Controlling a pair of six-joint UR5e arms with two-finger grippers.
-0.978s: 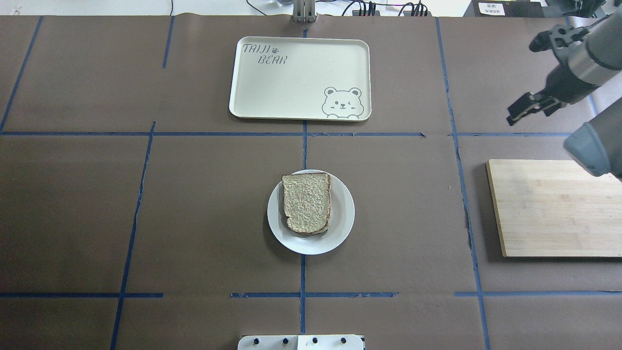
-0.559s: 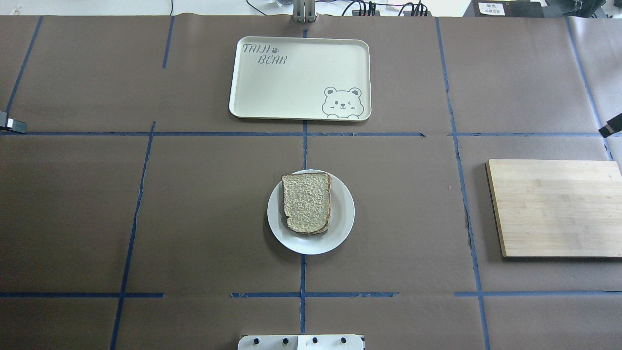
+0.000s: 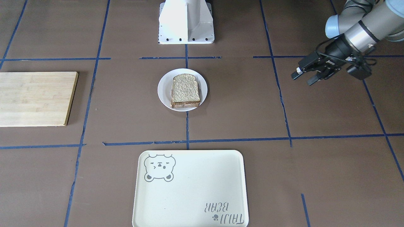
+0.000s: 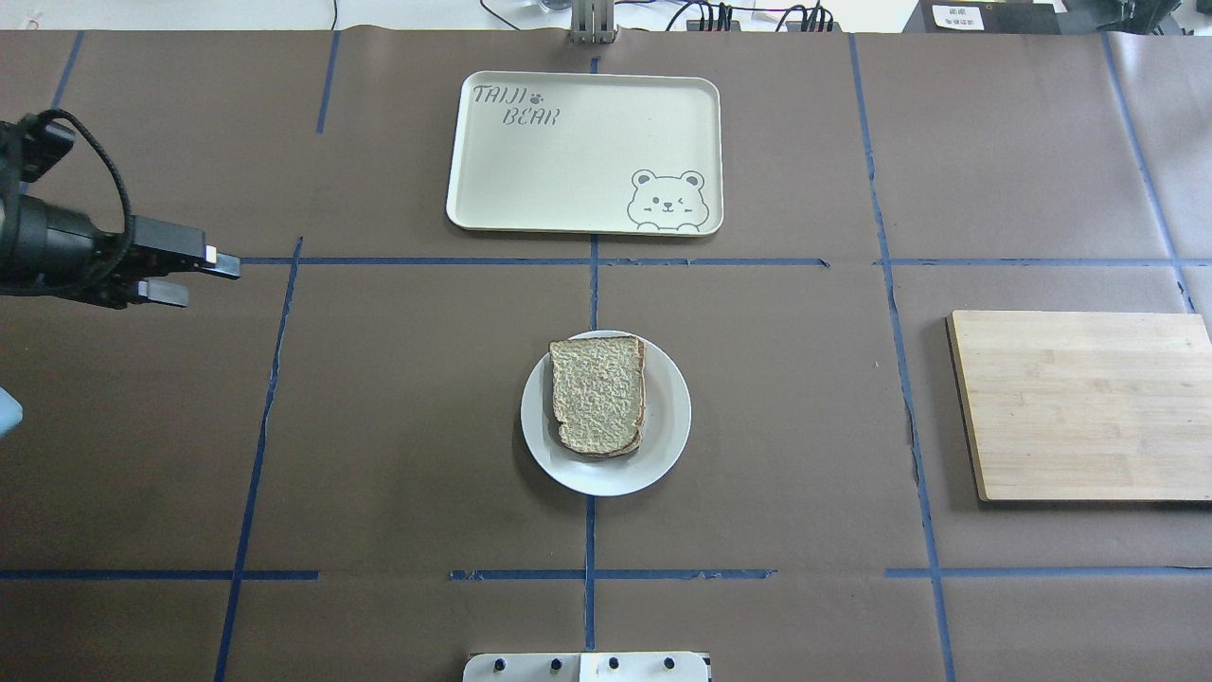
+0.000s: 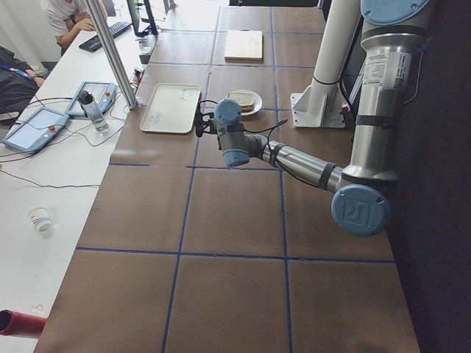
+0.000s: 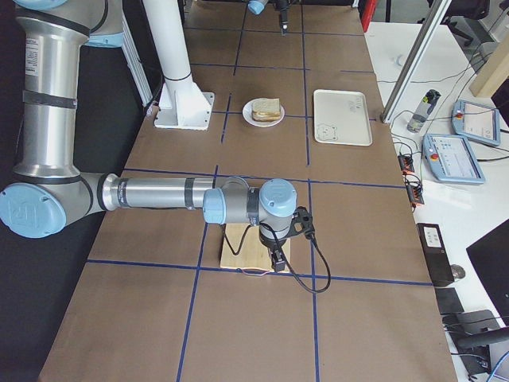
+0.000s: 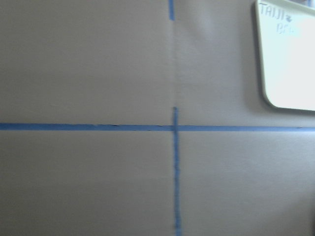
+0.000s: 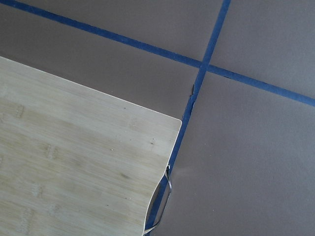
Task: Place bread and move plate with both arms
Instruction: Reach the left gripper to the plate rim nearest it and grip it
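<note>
The bread lies flat on the small white plate at the table's middle, with a second layer showing under its edge in the front-facing view. My left gripper is open and empty, well to the left of the plate and above the table; it shows at the right of the front-facing view. My right gripper shows only in the exterior right view, over the wooden board's edge; I cannot tell whether it is open or shut.
A cream bear tray lies beyond the plate; its corner shows in the left wrist view. A wooden cutting board lies at the right. The white pedestal stands at the robot's side.
My right arm has left the overhead view at the upper right. My left gripper has come in from the left edge and moved right. Bread and plate have not moved.
</note>
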